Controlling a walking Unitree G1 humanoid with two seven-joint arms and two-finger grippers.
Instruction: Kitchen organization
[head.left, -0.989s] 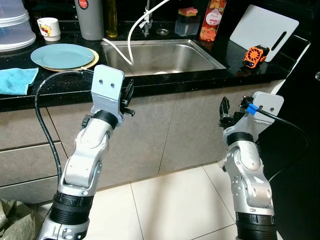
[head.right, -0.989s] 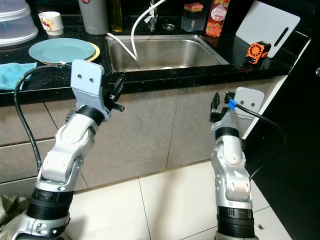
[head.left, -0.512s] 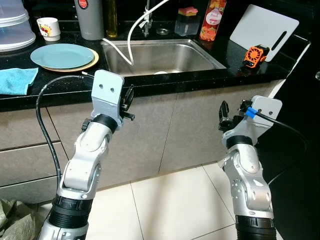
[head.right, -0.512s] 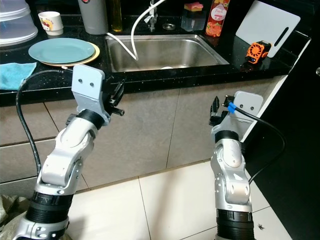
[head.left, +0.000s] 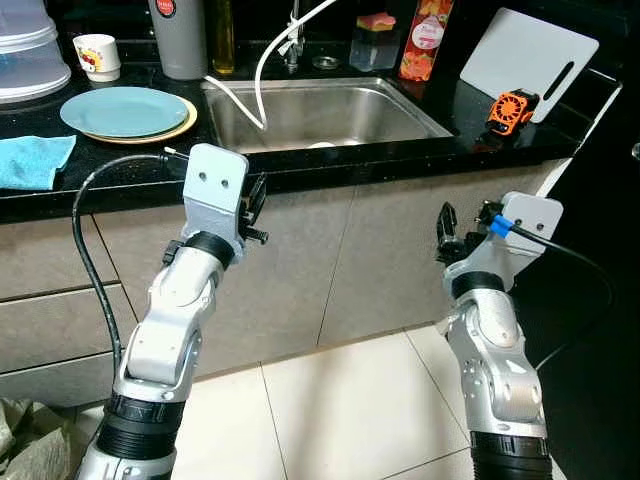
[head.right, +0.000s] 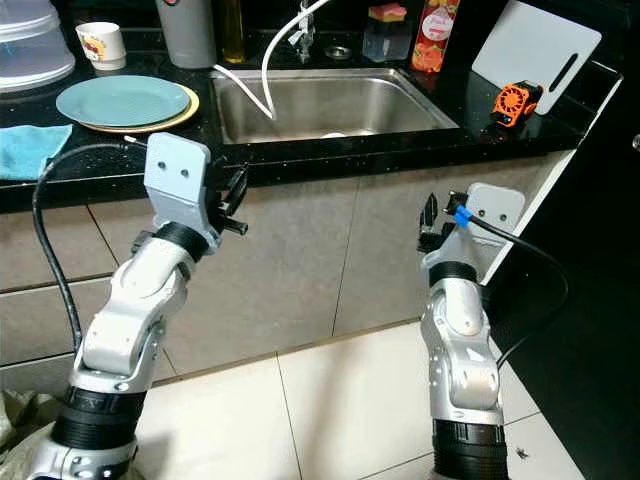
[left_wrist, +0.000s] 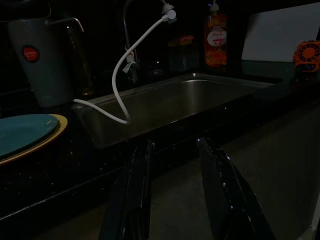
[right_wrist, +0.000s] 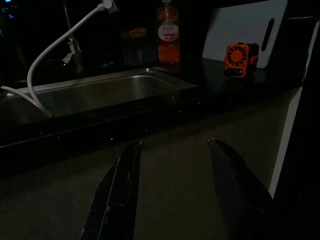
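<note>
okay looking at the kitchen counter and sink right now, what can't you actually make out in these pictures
- Sink: a pale thing at its near inner edge, left eye view, mostly hidden by the counter's front lip.
- Stacked containers: cut off by the picture's left edge.
- Grey jug: its top cut off by the upper edge.
- Orange bottle: label print too small and dark, left wrist view.

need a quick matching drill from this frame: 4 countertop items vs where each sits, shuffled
Items:
1. teal plate
2. blue cloth
3. orange fan
4. white cutting board

Places:
A. leaning at the back, right of the sink
B. left end of the counter, near the front edge
C. stacked on a yellow plate, left of the sink
D. on the counter just in front of the cutting board

Pairs: 1-C, 2-B, 3-D, 4-A
</note>
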